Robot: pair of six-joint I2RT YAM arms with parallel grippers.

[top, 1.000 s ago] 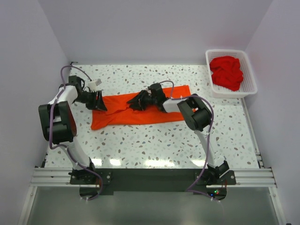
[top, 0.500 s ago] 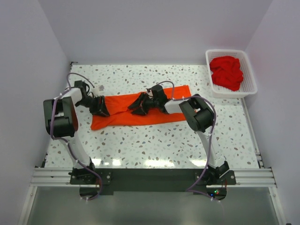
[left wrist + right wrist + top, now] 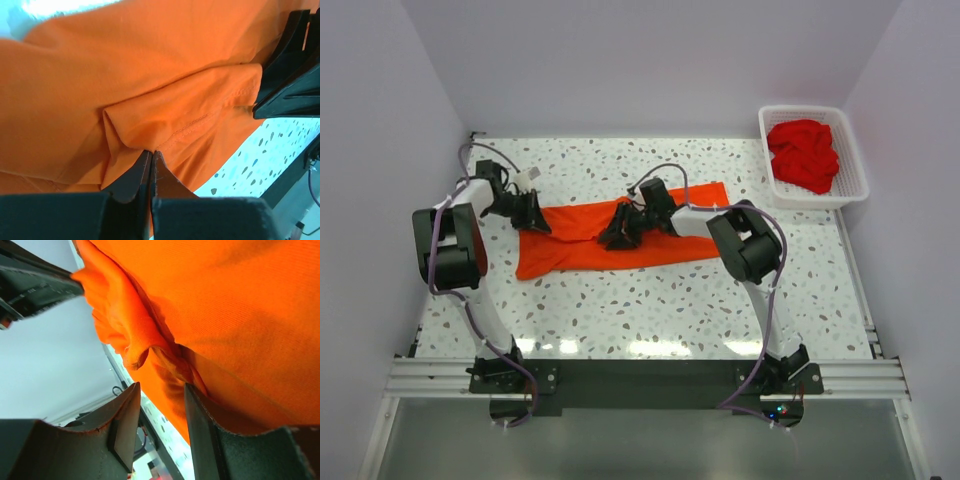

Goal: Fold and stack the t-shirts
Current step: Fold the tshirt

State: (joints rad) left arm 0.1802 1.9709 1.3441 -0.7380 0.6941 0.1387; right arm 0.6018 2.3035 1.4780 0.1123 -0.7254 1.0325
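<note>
Top external view is showing the orange-red t-shirt [image 3: 575,250] lying stretched out as a long, partly folded band across the middle of the speckled worktop [image 3: 620,300]. Its left end is looking rumpled and its right end flatter. The deeper red t-shirts [image 3: 804,155] are sitting heaped in the white lattice basket [image 3: 765,125] at the far right corner, well apart from it.

The left gripper [image 3: 535,222] is pressing down at the shirt's left edge. In the left wrist view its jaws are lying clenched together on a pinch of cloth, with a raised fold and a stitched hem running away from the tips. The right gripper [image 3: 617,238] is sitting on the middle of the shirt. In the right wrist view its fingers [image 3: 125,425] are standing apart, released, with a bunched ridge of cloth just beyond them.

Both grippers are covering parts of the shirt from above. The sleeves and collar are proving hard to make out, and the number of shirts in the basket is not telling clearly.
</note>
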